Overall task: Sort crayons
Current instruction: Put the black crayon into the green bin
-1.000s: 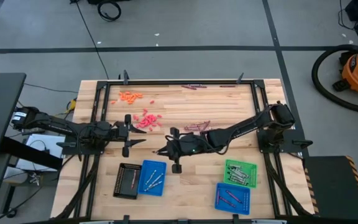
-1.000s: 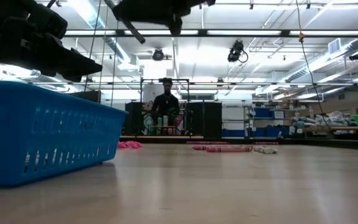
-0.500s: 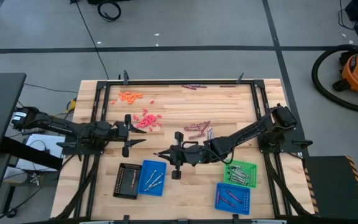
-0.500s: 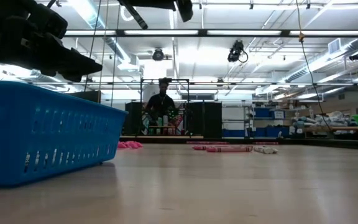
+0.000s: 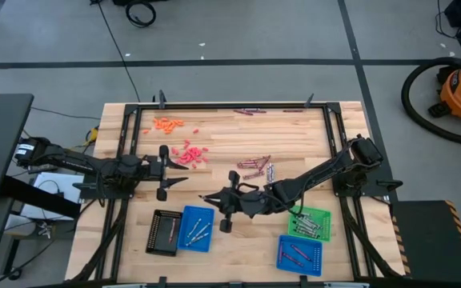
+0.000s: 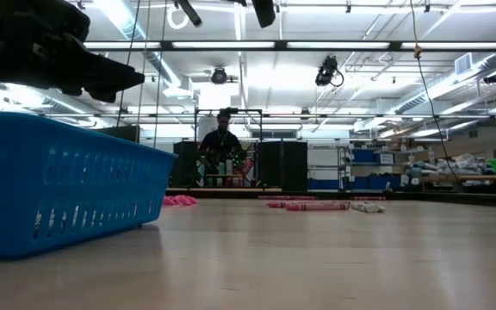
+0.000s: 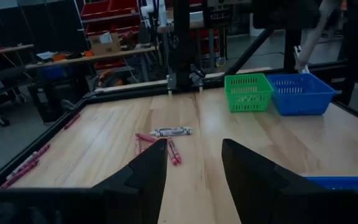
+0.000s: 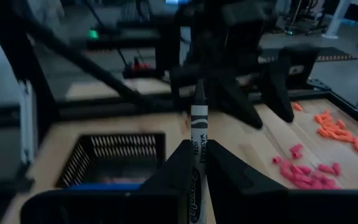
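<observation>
On the wooden desk (image 5: 230, 140), framed by black rails, four trays sit along the near edge: a black tray (image 5: 163, 232) and a blue tray (image 5: 196, 228) on the left, a green tray (image 5: 309, 222) and a second blue tray (image 5: 299, 255) on the right. The left arm waits over the left side of the desk, its left gripper (image 5: 166, 172) with fingers (image 7: 143, 177) standing wide and empty. The right arm reaches across the middle, and its right gripper (image 5: 217, 198) hangs just beyond the left blue tray. Its fingers (image 8: 180, 163) are pinched narrow on a silver-grey crayon (image 8: 197, 134) that sticks out lengthwise ahead of them. The other crayons lie farther back: an orange pile (image 5: 167, 123) at the far left, a red-pink pile (image 5: 189, 154) nearer the middle, dark purple ones (image 5: 253, 164) with a grey one (image 5: 270, 171) beside them, and a few (image 5: 246, 111) along the far rail.

I'd judge the step in hand is carrying the grey crayon to the left blue tray, which already seems to hold pale sticks. To do it well, the arm should bring the crayon fully over the tray's inside and come low before letting go, so it does not catch the rim or roll into the black tray next door.
</observation>
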